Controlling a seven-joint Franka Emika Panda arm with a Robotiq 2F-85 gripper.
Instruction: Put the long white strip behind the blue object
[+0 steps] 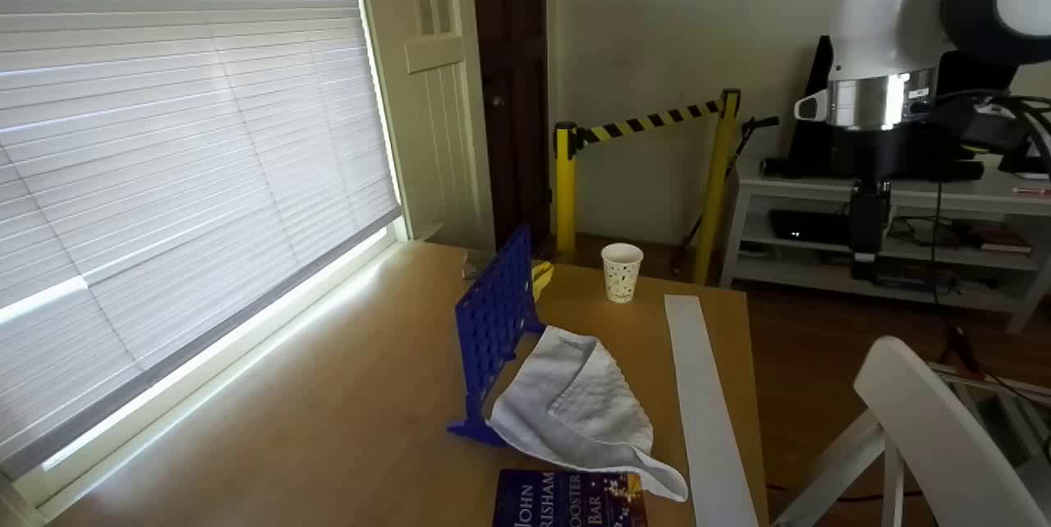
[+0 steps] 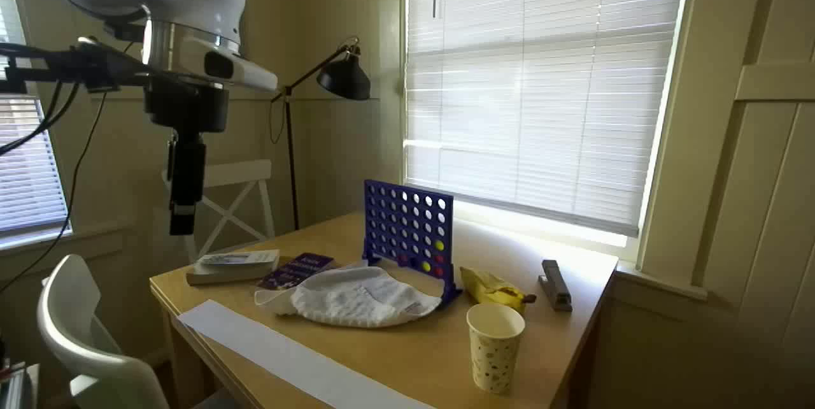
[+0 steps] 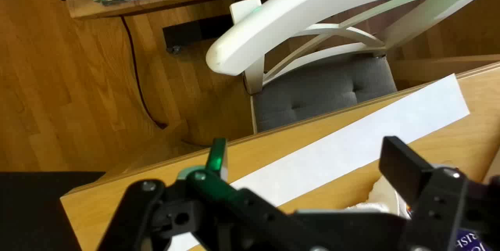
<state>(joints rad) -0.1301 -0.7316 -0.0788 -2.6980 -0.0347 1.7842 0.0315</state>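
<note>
gripper [image 3: 306,157] hanging in mid-air, fingers [image 3: 402,165] spread apart, long white strip [image 2: 290,359] flat along the table [image 2: 420,358] edge, white cloth [image 2: 363,297] between it and upright blue rack [image 2: 409,228]

Lower than the jaws: a smooth, matt paper strip [image 3: 343,151], a smooth wooden table [image 1: 328,420], a rough cloth towel [image 2: 363,301] — and, apart from them, a plastic Connect Four grid [image 2: 410,216].

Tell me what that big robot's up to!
The robot arm is holding nothing right now; its gripper hangs open in the air. It's meant to put the long white strip behind the blue game rack. Not done yet: the strip lies near the edge of the table, with a white cloth between it and the rack.
</note>
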